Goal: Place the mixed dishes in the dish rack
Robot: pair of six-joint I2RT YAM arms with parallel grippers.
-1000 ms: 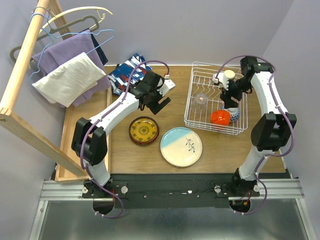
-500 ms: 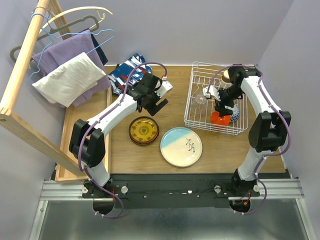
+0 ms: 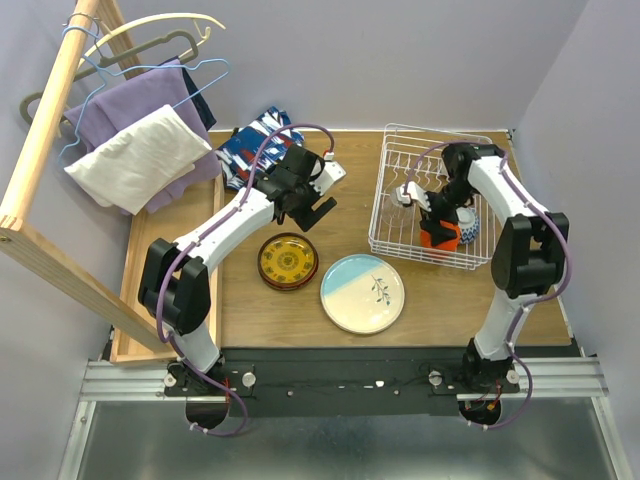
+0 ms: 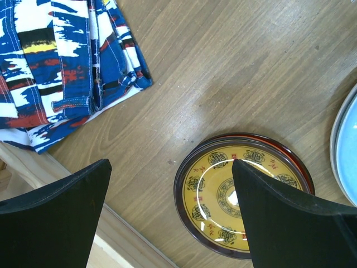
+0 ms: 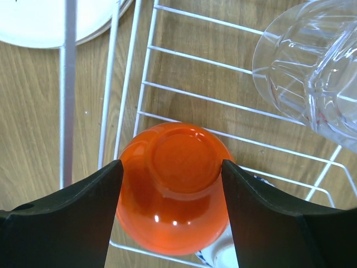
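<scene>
The white wire dish rack point(image 3: 383, 238) stands at the right back of the table. An orange-red bowl point(image 5: 173, 190) lies upside down in it, at its near side point(image 3: 441, 238). My right gripper point(image 5: 171, 162) is open and straddles this bowl, one finger close on each side point(image 3: 437, 222). A blue-patterned bowl point(image 3: 470, 226) sits right of it, and a clear glass point(image 5: 312, 72) lies further in. The dark red-yellow plate point(image 3: 288, 261) and the pale blue-cream plate point(image 3: 362, 292) lie on the table. My left gripper point(image 4: 170, 162) hangs open behind the dark plate.
A blue-red-white cloth point(image 3: 250, 145) lies at the back, left of my left gripper. Clothes on wire hangers point(image 3: 140, 140) and a slanted wooden rail point(image 3: 40, 150) fill the left side. A raised wooden ledge point(image 3: 140, 300) runs along the table's left edge.
My right gripper has come from the rack's back right down and leftward over the orange-red bowl. The left arm has barely shifted.
</scene>
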